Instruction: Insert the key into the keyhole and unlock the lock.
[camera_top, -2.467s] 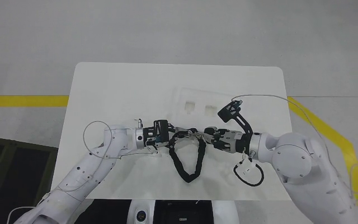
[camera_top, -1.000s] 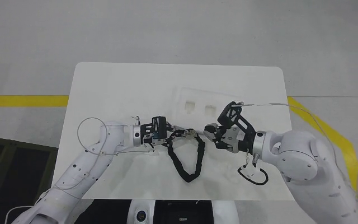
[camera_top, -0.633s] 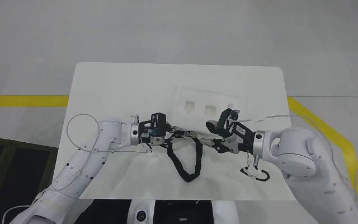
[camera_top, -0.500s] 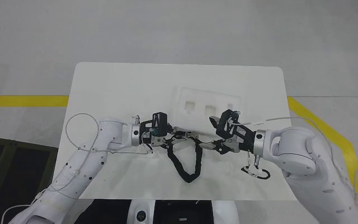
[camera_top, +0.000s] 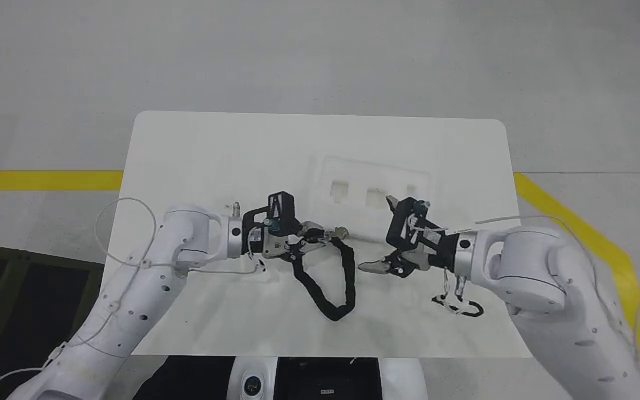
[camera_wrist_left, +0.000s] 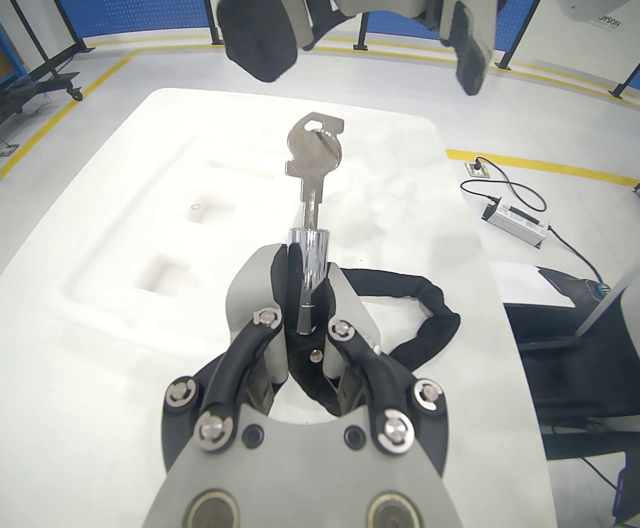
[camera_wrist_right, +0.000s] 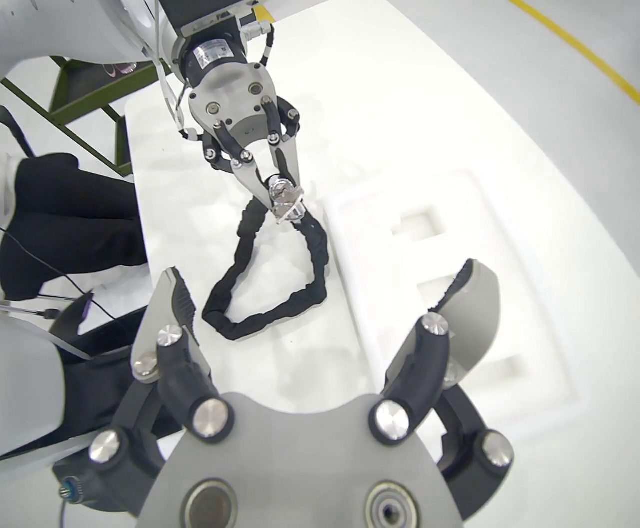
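Left gripper is pinched tight on the lock, clamping its chrome cylinder just off the foam tray's near left corner, on the robot's side. Key sits in the keyhole, with the blade partly in and the head sticking out along the tray's near edge toward the right gripper. Nothing is touching the key head. The lock's black sleeved chain hangs from the cylinder and loops above the tabletop on the robot's side of the tray. Right gripper is spread wide and empty by the tray's near right corner, apart from the key. Its fingers are on either side of the line of the key.
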